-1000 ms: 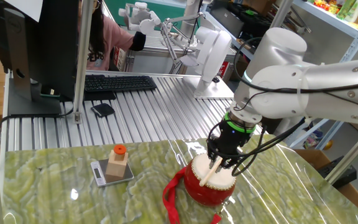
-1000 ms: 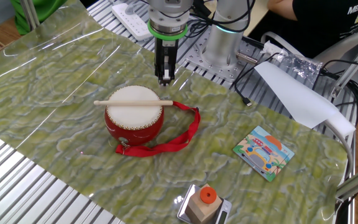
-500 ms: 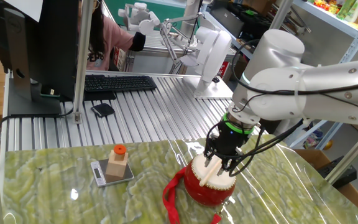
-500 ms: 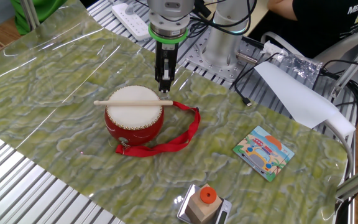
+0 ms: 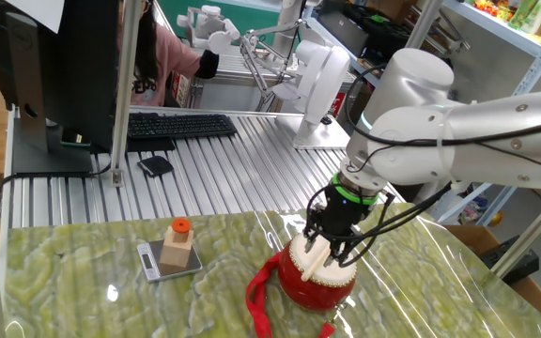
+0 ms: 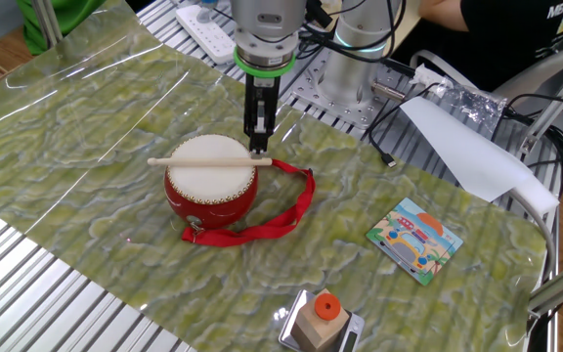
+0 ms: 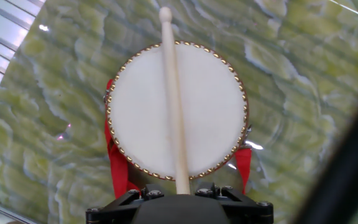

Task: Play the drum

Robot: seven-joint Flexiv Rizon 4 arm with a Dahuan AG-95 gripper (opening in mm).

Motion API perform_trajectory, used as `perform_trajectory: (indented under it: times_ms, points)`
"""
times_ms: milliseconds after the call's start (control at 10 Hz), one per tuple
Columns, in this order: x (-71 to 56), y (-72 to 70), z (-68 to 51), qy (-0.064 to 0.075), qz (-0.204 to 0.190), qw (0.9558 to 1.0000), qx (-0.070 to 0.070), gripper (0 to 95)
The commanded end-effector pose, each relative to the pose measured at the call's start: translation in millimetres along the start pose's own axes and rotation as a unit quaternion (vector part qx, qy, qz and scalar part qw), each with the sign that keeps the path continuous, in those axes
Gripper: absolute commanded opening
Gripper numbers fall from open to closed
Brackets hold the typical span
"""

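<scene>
While the drum (image 6: 211, 181) stands upright on the green marbled surface (image 6: 86, 127), a pale wooden drumstick (image 6: 208, 159) lies flat across its cream skin, one end jutting past the left rim and the other reaching the right rim in the other fixed view. The gripper (image 6: 258, 147) points straight down at that right end of the stick, its dark fingers standing just over the drum's edge. From the hand view the stick runs from the far rim straight towards the camera and vanishes under the gripper's black housing at the bottom edge, so the fingertips themselves are hidden; whether the jaws are pinching the stick or stand spread around it I cannot tell from any view. The drum's red ribbon strap (image 6: 296, 205) loops out on the surface to the right and curls round the near side of the red barrel. Well apart from the drum, near the front edge, a wooden block with an orange cap (image 6: 321, 318) sits on a small grey scale, and a colourful picture card (image 6: 415, 240) lies flat to the right. On the ribbed metal beyond the green sheet, a black keyboard (image 5: 177, 125) rests in one fixed view
</scene>
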State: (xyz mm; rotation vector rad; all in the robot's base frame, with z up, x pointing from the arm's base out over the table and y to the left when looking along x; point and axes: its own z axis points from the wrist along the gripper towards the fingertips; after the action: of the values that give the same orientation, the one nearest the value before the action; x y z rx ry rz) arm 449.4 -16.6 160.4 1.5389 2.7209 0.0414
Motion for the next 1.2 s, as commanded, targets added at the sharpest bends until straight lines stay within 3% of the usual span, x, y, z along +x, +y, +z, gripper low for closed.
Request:
perform_trajectory:
  times_ms: [100, 600, 700, 1000, 1200]
  points:
    - [-0.1, 1.0, 0.5, 0.002, -0.001, 1.0, -0.001, 19.0]
    - [-0.1, 5.0, 8.9, 0.001, 0.018, 0.9998, -0.003, 19.0]
    - [-1.8, 5.2, 10.3, 0.002, 0.02, 0.9998, -0.003, 38.0]
    - [-4.7, 4.8, 12.9, 0.001, 0.027, 0.9996, -0.002, 38.0]
    - [-0.1, -1.1, 17.3, -0.001, 0.035, 0.9994, -0.005, 38.0]
